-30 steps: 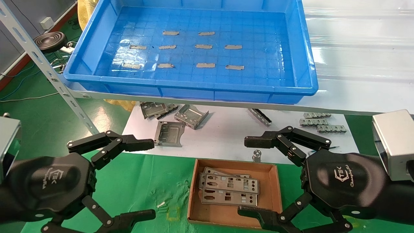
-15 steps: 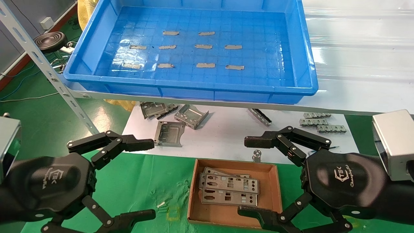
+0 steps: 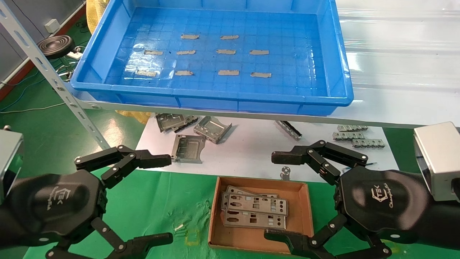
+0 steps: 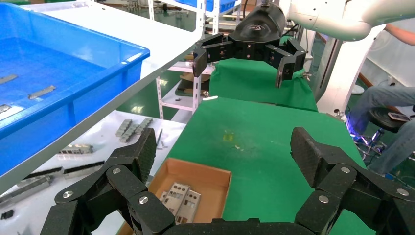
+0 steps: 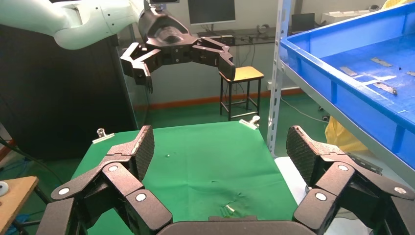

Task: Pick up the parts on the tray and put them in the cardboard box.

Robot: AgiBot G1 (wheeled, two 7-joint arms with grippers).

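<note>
Tray (image 3: pixel 337 64), far: no parts left, tape strips only. Parts (image 3: pixel 254 210) stacked in cardboard box (image 3: pixel 305 212), near centre. Left gripper (image 3: pixel 158 198) & right gripper (image 3: pixel 278 196): jaws wide open, empty. Judged complete; next: retract, no further pick req'd.

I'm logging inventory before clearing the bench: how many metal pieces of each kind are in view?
Punched flat plates in the cardboard box: 4
Boxy folded brackets: 3
Toothed strips: 3
Long narrow rail: 1
Total: 11
The blue tray holds only tape strips.
</note>
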